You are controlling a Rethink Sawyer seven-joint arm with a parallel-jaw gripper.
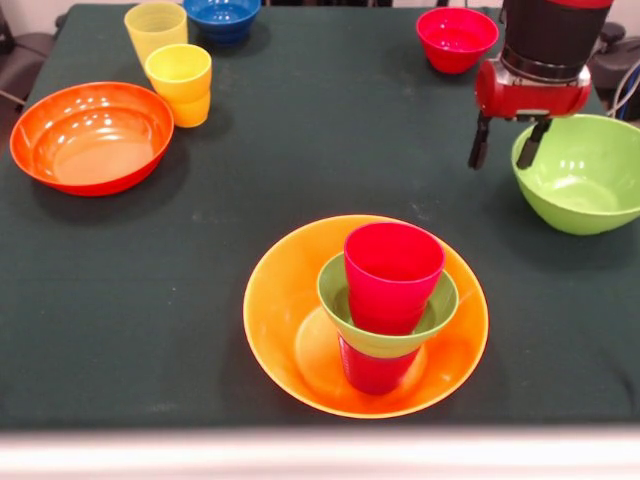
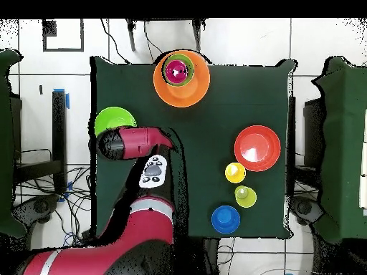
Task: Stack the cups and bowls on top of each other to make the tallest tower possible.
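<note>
The tower stands near the table's front edge: a large yellow-orange bowl (image 1: 290, 300) (image 2: 193, 89) holds a reddish-looking cup (image 1: 375, 372), with a small green bowl (image 1: 335, 290) on that cup and a red-pink cup (image 1: 392, 272) (image 2: 176, 70) on top. My gripper (image 1: 506, 143) hangs open and empty at the left rim of the large green bowl (image 1: 585, 180) (image 2: 111, 119), one finger on either side of it. From overhead the arm's head hides the fingers. A pale yellow cup (image 1: 154, 28) (image 2: 245, 195) and a yellow-orange cup (image 1: 180, 80) (image 2: 235, 172) stand at the far left.
A wide orange-red bowl (image 1: 92, 135) (image 2: 257, 147) sits at the left. At the far edge are a small blue bowl (image 1: 222, 16) (image 2: 225, 218) and a small red-pink bowl (image 1: 456, 38). The dark green cloth (image 1: 300, 150) covers the table.
</note>
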